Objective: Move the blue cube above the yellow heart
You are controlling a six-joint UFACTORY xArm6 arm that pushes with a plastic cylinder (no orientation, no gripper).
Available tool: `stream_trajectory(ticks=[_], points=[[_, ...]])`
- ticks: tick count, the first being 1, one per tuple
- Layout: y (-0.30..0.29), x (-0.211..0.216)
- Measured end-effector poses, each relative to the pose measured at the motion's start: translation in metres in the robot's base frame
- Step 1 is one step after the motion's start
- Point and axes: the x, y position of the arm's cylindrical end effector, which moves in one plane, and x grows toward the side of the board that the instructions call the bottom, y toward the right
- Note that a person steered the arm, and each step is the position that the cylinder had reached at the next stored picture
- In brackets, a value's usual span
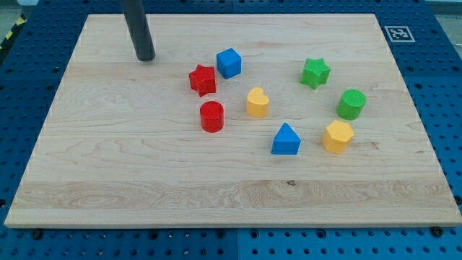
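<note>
On pale wood, my tip (145, 57) stands left of the blue cube (229, 63).

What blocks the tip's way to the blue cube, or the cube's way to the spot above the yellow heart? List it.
Nothing visible does. My tip rests at the view's upper left, with bare board across to the blue cube. The red star sits just below that line, touching nothing. The spot above the yellow heart is free, right of the cube.

A plain dark grey cylindrical rod, smooth and unmarked, my tip (146, 58) bluntly rounded.
</note>
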Motion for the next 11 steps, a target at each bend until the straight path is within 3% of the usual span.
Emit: stream_trajectory(ticks=[5, 7, 11], points=[[0.125, 0.018], [0.127, 0.040], [0.162, 0.040]])
